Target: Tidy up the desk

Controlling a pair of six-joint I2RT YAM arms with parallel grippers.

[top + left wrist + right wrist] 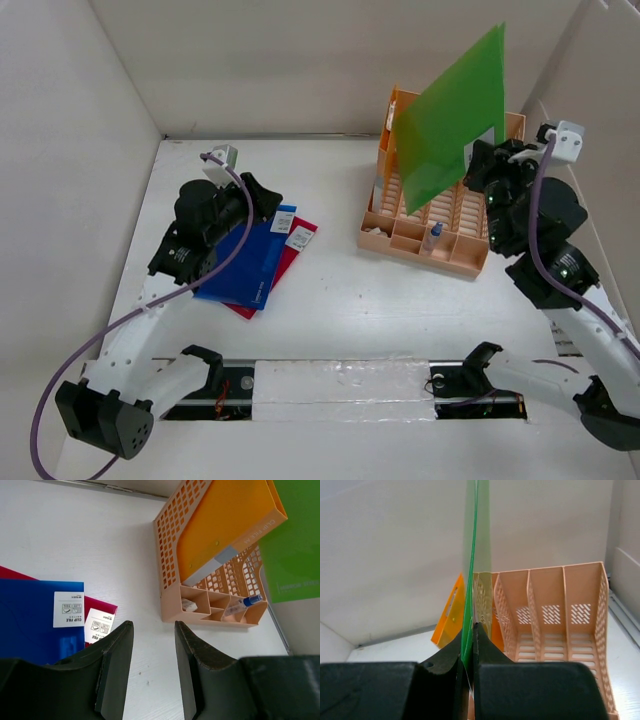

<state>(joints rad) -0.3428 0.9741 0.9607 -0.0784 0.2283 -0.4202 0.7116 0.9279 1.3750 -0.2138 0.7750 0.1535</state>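
A: Surroundings?
B: Plain white wall panels (300, 60) at back, left and right, closing in the worktop (340, 300).
A: Joins?
B: Dark seam (280, 136) under the back panel.
A: Surface, light?
B: Matte white, flat. Soft even light, faint shadows.

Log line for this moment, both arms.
right gripper: shut on green folder, over file rack | left gripper: open, empty, near blue folder on desk | orange folder: in rack

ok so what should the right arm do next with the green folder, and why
Probably lower the green folder into a free slot of the file rack. The right fingers pinch it over the rack, and beyond the orange folder the slots look empty.
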